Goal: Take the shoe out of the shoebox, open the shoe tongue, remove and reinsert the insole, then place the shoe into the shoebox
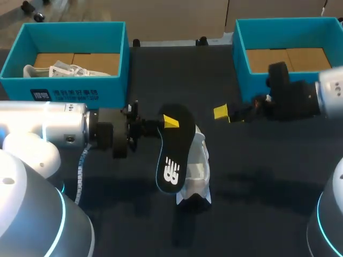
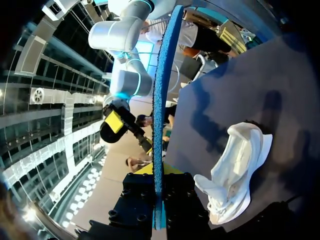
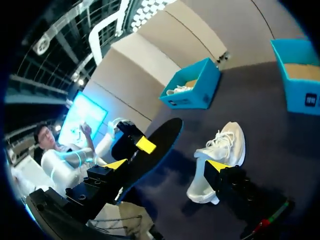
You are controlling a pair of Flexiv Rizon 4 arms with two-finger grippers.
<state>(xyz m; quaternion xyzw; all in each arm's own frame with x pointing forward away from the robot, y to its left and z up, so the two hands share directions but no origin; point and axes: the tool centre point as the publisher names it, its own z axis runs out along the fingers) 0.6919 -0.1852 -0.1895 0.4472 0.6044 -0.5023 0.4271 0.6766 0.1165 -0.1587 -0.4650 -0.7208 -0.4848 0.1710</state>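
Insole (image 1: 174,159) clamped by left tool (image 1: 167,122)

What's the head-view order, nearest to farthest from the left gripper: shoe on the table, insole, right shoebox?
1. insole, gripped by the left gripper.
2. white shoe, on the table beside the insole.
3. right shoebox, far right corner.

A white logo is printed on the dark insole (image 1: 172,160). White characters and a small emblem mark the left shoebox (image 1: 64,85) front wall, too small for me to read.
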